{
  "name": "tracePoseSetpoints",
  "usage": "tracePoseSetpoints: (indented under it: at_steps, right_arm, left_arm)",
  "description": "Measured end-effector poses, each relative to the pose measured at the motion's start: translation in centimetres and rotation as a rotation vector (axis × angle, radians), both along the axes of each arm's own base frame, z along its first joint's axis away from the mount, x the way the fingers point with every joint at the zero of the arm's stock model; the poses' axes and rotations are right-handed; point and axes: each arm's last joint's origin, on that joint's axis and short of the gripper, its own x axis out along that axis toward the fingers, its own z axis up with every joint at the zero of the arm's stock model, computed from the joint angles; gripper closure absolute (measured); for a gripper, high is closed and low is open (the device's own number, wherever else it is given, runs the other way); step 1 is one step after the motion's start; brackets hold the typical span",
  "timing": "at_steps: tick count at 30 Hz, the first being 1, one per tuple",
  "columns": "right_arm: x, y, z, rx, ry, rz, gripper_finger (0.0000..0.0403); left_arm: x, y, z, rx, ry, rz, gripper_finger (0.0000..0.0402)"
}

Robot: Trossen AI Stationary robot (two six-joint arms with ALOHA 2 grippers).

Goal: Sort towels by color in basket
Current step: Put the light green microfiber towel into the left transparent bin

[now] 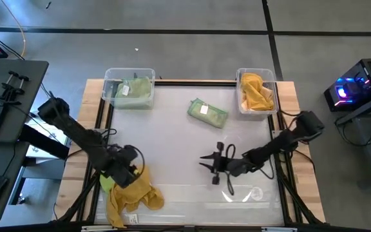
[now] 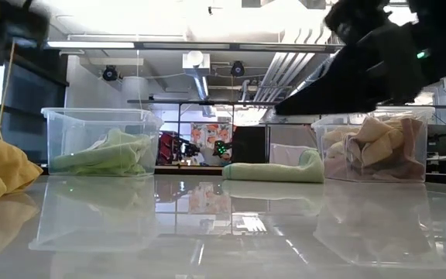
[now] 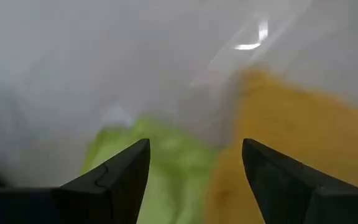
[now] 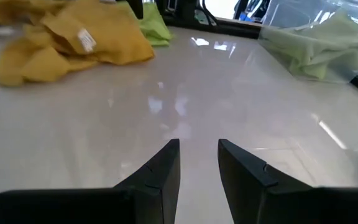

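Observation:
My left gripper [image 1: 126,169] [image 3: 194,146] hovers open over a heap at the table's near left: mustard yellow towels [image 1: 134,196] [image 3: 291,137] with a lime green towel [image 1: 107,181] [image 3: 166,168] tucked at their left edge. Whether the fingers touch the cloth, I cannot tell. My right gripper [image 1: 205,163] [image 4: 197,144] is open by a narrow gap, low over bare table near the middle, pointing left. One pale green towel [image 1: 208,113] [image 2: 273,170] lies flat on the table toward the far side.
A clear bin [image 1: 129,89] [image 2: 99,143] at the far left corner holds green towels. A second clear bin [image 1: 256,92] [image 2: 374,147] at the far right corner holds mustard yellow ones. Bare table lies between the two grippers. A desk with a keyboard stands left of the table.

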Motion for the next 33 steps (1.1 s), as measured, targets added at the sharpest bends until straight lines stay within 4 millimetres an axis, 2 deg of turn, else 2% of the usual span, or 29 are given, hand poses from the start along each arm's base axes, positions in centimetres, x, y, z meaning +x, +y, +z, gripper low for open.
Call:
tracePoseSetpoints:
  at_steps: [6,9,11,16,21,24,28,33]
  right_arm:
    - [1.1,-1.0,-0.8,0.009,0.047,0.003,0.0300]
    - [1.3,-1.6,-0.9,0.051,0.060,-0.003,0.0300]
    - [1.3,-1.8,-1.0,0.074,0.062,-0.020,0.0300]
    - [1.4,-2.4,-1.1,0.091,0.066,-0.047,0.0300]
    - [1.5,-2.6,-1.1,0.101,0.061,-0.058,0.0300]
    - [1.4,-2.2,-1.1,0.117,0.059,-0.049,0.0300]
    - [0.9,-1.2,-0.9,0.110,0.063,-0.014,0.0300]
    - [-0.2,-0.3,0.2,0.064,0.087,-0.018,0.0300]
  left_arm:
    - [-3.1,2.1,-4.7,-0.003,0.132,0.340,0.0161]
    - [-3.4,2.5,-6.5,-0.058,0.073,0.369,0.0162]
    - [-3.4,2.7,-7.0,-0.072,0.049,0.369,0.0167]
    - [-3.1,3.0,-7.0,-0.021,-0.018,0.375,0.0225]
    - [-1.8,3.7,-7.1,0.045,-0.140,0.295,0.0326]
    - [-0.4,4.0,-7.0,0.094,-0.272,0.230,0.0386]
    - [2.4,4.7,-6.1,0.182,-0.468,0.137,0.0387]
    - [5.0,6.9,-3.8,0.192,-0.542,0.004,0.0398]
